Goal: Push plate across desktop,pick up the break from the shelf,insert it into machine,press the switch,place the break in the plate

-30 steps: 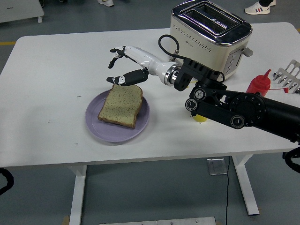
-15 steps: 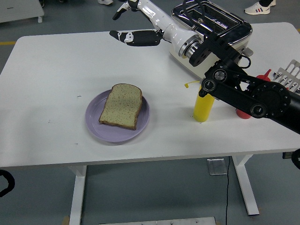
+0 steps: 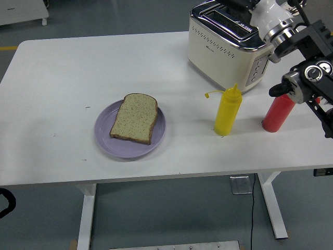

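A slice of bread (image 3: 135, 124) lies flat on the purple plate (image 3: 104, 139) at the table's middle left. Far right at the back stands the cream toaster (image 3: 223, 52), its slots showing nothing in them. My right arm (image 3: 307, 70) rises at the right edge. Its white wrist (image 3: 271, 16) is over the toaster's right end, and the hand runs out of the picture's top. A black part of my left arm (image 3: 4, 200) rests at the lower left edge, below the table.
A yellow squeeze bottle (image 3: 227, 112) stands in front of the toaster, and a red bottle (image 3: 278, 112) to its right, partly behind my right arm. The white table (image 3: 62, 78) stretches bare to the left. Grey floor shows beyond it.
My right hand has drawn back from above the plate, up and to the right past the toaster, leaving the bread on the plate. The yellow bottle now shows in full.
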